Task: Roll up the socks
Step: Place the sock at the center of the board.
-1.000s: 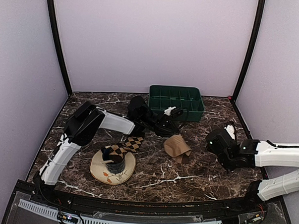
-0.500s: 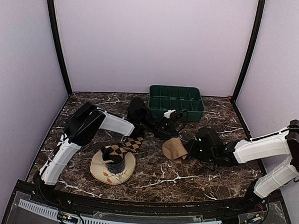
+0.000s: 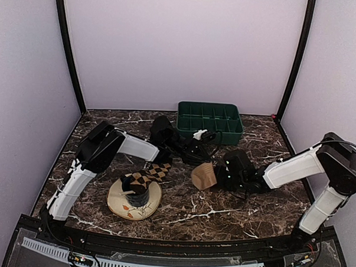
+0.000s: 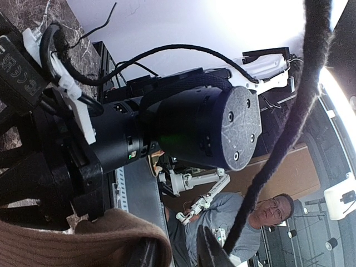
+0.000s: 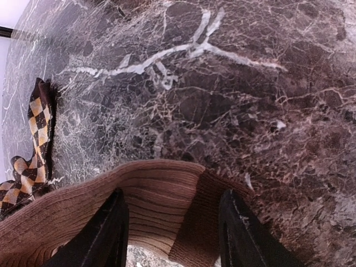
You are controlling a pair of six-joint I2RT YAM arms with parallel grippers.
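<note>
The tan-brown sock [image 3: 203, 175] hangs from my left gripper over the marble table [image 3: 180, 219] mid-scene. My right gripper [image 3: 219, 175] reaches it from the right; in the right wrist view its open fingers [image 5: 236, 228] straddle the ribbed cuff [image 5: 72, 217], with fabric between them [image 5: 172, 194]. My left gripper [image 3: 203, 157] hangs just above the sock. In the left wrist view the tan sock [image 4: 83, 245] drapes over one finger, the gap to the other finger [image 4: 214, 253] is empty, and the gripper [image 4: 178, 255] is open. A diamond-check sock [image 3: 148, 177] [image 5: 39, 128] lies draped over the dark blue cup [image 3: 137, 197].
The cup stands on a round cream dish [image 3: 119, 203] at the front left. A green compartment tray [image 3: 209, 120] sits at the back. Lilac walls close in the table on three sides. The right arm [image 3: 295, 165] stretches across the right half.
The right arm has swung left across the table to the tan sock, narrowing its jaws a little. The sock has bunched and shifted slightly left. The left arm barely moved.
</note>
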